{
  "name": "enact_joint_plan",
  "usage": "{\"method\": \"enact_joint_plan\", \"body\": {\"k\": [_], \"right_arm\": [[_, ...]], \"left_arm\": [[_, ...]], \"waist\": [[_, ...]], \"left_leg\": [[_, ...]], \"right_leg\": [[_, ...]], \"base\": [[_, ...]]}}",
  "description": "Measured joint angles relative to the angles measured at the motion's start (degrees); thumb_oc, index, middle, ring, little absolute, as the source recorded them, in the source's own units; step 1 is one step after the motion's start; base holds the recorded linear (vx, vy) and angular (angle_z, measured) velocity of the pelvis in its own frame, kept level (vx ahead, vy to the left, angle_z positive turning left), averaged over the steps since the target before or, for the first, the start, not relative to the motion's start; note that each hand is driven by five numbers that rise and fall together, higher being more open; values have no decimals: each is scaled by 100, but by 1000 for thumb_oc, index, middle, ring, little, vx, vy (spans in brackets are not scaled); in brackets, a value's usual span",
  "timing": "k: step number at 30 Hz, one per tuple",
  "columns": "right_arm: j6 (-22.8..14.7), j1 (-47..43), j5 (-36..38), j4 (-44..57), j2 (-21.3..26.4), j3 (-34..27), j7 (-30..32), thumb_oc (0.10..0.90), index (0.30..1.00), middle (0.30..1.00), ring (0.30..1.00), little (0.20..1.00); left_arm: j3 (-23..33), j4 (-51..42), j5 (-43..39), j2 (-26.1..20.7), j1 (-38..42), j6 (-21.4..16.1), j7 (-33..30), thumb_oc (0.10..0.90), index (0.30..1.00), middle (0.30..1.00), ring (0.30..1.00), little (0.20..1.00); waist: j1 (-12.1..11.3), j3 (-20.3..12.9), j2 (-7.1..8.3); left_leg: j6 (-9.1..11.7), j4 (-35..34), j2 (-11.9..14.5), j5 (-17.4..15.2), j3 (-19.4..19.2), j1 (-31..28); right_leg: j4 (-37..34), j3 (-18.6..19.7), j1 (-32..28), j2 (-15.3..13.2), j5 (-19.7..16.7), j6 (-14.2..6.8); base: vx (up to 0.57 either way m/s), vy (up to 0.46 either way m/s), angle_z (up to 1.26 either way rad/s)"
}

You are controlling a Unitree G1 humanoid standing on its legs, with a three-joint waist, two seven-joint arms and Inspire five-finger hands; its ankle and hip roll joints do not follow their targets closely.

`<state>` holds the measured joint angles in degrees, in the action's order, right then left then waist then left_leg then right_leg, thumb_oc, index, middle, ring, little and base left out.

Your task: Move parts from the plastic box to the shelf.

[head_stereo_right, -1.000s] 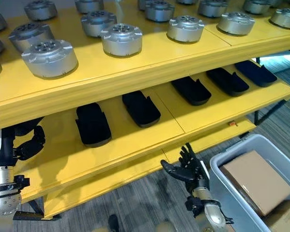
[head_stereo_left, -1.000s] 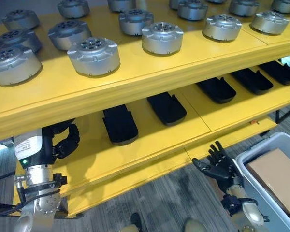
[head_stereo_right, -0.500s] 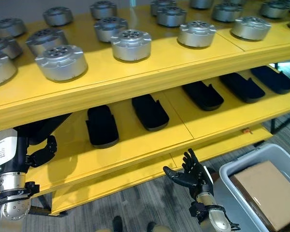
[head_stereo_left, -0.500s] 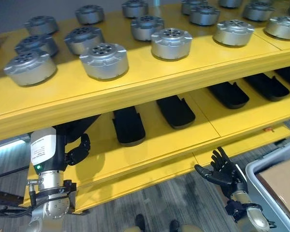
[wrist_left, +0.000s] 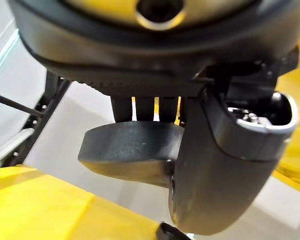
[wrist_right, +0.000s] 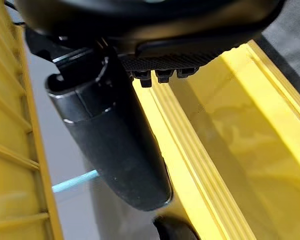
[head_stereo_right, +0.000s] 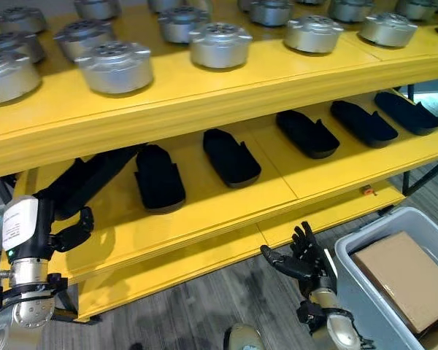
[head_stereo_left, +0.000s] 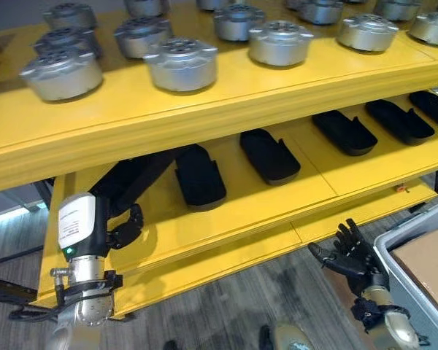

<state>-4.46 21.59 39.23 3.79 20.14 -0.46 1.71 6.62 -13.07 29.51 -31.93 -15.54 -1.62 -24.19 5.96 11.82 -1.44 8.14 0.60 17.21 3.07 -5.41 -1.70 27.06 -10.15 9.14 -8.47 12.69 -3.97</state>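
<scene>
Yellow shelf (head_stereo_left: 204, 117) has two loaded levels. Top level carries rows of round silver parts (head_stereo_left: 181, 63). Middle level carries a row of black parts (head_stereo_left: 199, 177) running along it toward the right end: one near the left hand, next one (head_stereo_left: 270, 155) beside it, three more further right (head_stereo_left: 344, 132). A long dark piece (head_stereo_right: 95, 179) is at the left end of the middle level; it's another of the black parts.

Left hand (head_stereo_left: 124, 227) sits at the front edge of the middle level, left end, fingers curled in. Left wrist view shows a dark rounded shape past the fingers (wrist_left: 145, 107), but whether they hold it or just sit in front of it, cannot tell.

Right hand (head_stereo_left: 349, 252) hangs below the front edge of the lowest shelf board, just beside the plastic box (head_stereo_right: 365, 292); fingers spread straight, holding nothing. Right wrist view confirms nothing in it.

The grey box sits on the floor at the shelf's right end; a brown cardboard piece (head_stereo_right: 405, 281) lies on top inside, and any parts under it are hidden.

Progress: many parts already on the shelf, so looks well along. What's left can't be judged with the box contents covered. Likely next: if the left hand has a black part, it sets it down on the middle level.

Writing: white label on the left forearm (head_stereo_left: 76, 222), print too small to read. Nothing else readable.
</scene>
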Motion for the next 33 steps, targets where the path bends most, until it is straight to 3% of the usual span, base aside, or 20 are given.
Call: {"method": "enact_joint_plan", "body": {"k": [5, 10, 13, 19, 26, 33], "right_arm": [[3, -24, 18, -1, -41, 18, 10, 900, 1000, 1000, 1000, 1000], [6, -133, 12, -1, -67, 12, 26, 900, 1000, 1000, 1000, 1000], [26, -121, -8, -6, -66, 10, 32, 900, 1000, 1000, 1000, 1000], [72, -122, -76, -127, -160, 24, 23, 900, 1000, 1000, 1000, 1000], [119, -102, -76, -254, -148, 28, 35, 900, 1000, 1000, 1000, 1000], [116, -195, -72, -255, -127, 27, 131, 900, 1000, 1000, 1000, 1000]], "left_arm": [[40, 2, -4, -78, -19, 20, -15, 400, 300, 300, 300, 300], [21, 3, -4, -84, -13, 15, -19, 400, 300, 300, 300, 300], [13, 28, -3, -76, 35, 16, -19, 400, 300, 300, 300, 300], [12, 211, 1, -57, 49, 48, -21, 400, 300, 300, 300, 300], [-164, 850, -10, 21, 172, 244, -54, 400, 300, 300, 300, 300], [-409, 1469, -331, 214, 637, 440, -208, 400, 300, 300, 300, 300]], "waist": [[-133, -32, -153], [-127, -54, -147], [-110, -55, -50], [-148, -220, 324], [-100, -232, 371], [10, -86, 402]], "left_leg": [[-68, 2, -360, -55, -121, -66], [-37, 24, -452, -97, -343, -158], [-65, 42, -481, -155, -411, -238], [-89, 369, -486, -360, -499, -248], [-87, 727, -419, -519, -513, -42], [-38, 1626, -222, -808, -241, 971]], "right_leg": [[-405, 158, -167, -340, -271, -270], [-835, 331, -316, -324, -563, -377], [-1028, 382, -441, -322, -675, -412], [-1171, 495, -583, -324, -742, -446], [-1180, 523, -553, -300, -789, -445], [-652, 502, 180, -212, -700, -365]], "base": [[61, 241, -2], [33, 136, -19], [30, 82, -12], [29, 37, -8], [-39, -20, -3], [-77, -28, 4]]}}
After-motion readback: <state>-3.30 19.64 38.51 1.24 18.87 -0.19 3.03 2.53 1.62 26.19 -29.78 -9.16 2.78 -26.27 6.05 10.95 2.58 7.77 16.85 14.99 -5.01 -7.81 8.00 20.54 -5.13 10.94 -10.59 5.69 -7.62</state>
